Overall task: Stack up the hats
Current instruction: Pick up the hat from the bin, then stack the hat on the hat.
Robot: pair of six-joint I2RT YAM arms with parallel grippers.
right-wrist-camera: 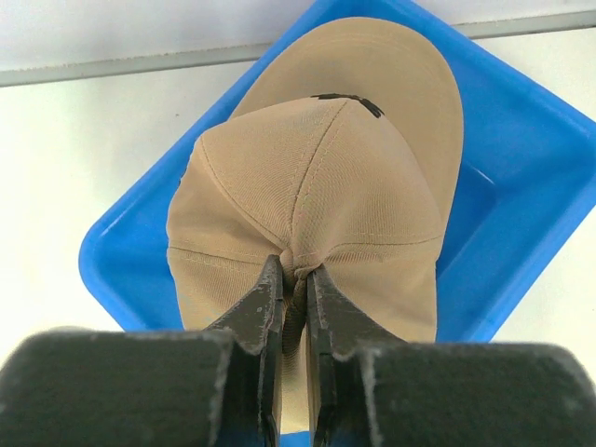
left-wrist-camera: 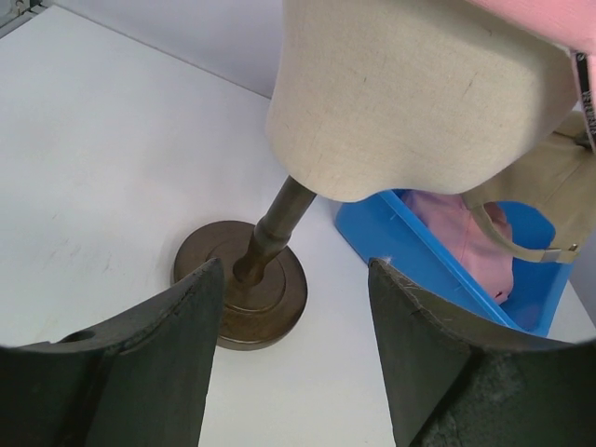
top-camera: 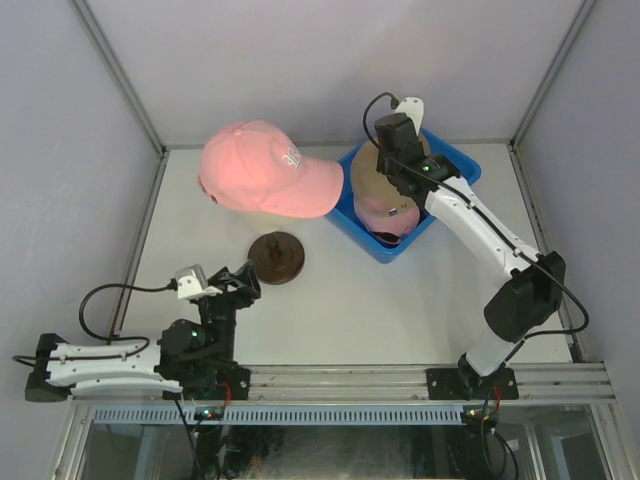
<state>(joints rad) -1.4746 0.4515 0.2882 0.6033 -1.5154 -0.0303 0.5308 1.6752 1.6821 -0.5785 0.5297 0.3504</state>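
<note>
A pink cap (top-camera: 262, 168) sits on the beige mannequin head (left-wrist-camera: 410, 88), whose brown base (top-camera: 276, 256) stands mid-table. My right gripper (right-wrist-camera: 294, 268) is shut on a fold of the tan cap (right-wrist-camera: 317, 177), pinching its crown over the blue bin (right-wrist-camera: 521, 186). In the top view the tan cap (top-camera: 372, 177) shows under the right wrist, with another pink cap (top-camera: 385, 216) lying in the bin below it. My left gripper (left-wrist-camera: 296, 279) is open and empty, high above the table. The black caps are out of view.
The blue bin (top-camera: 452, 160) stands at the back right, close to the mannequin's pink cap brim. Grey walls close in the table at the back and sides. A metal rail runs along the near edge.
</note>
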